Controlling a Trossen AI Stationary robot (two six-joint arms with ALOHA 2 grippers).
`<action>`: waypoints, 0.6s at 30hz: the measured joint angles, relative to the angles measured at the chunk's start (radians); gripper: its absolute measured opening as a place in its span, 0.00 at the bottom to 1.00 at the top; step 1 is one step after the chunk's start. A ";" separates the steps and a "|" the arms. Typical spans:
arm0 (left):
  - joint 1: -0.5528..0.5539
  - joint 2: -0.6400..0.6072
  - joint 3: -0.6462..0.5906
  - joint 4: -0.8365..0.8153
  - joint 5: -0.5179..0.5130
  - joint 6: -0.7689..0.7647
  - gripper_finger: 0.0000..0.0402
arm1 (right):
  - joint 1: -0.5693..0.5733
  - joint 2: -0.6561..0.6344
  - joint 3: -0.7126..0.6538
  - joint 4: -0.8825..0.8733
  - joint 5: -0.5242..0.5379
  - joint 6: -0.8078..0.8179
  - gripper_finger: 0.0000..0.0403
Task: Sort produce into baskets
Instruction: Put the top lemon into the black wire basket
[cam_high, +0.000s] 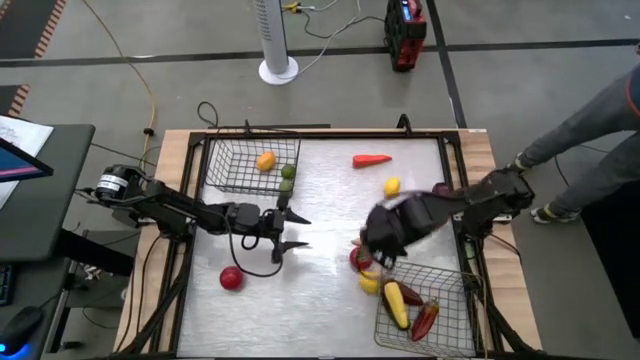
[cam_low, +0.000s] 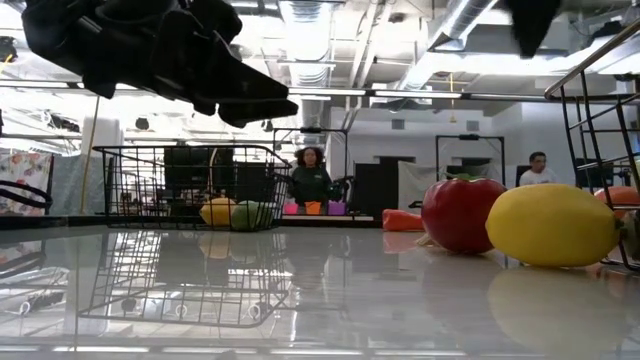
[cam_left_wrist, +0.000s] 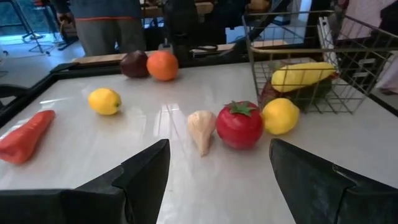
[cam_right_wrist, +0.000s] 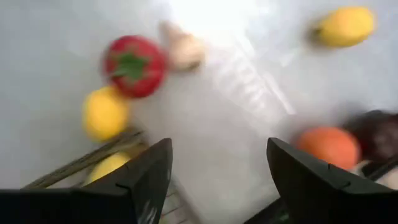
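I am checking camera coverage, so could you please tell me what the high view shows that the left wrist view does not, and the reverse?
Only the high view shows the far basket with its orange and green produce, the lone red ball and both arms. Only the left wrist view shows the garlic clearly. Both show the carrot, the lone lemon, the tomato and the near basket.
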 joint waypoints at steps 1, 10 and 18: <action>-0.007 0.001 0.000 -0.001 0.005 -0.001 0.66 | -0.032 -0.008 -0.019 -0.004 0.008 -0.029 0.72; -0.060 0.001 -0.100 0.237 0.016 0.005 0.66 | -0.320 -0.181 -0.356 0.275 0.056 -0.244 0.72; -0.030 0.001 -0.126 0.268 -0.100 0.000 0.66 | -0.567 -0.292 -0.632 0.583 0.082 -0.222 0.72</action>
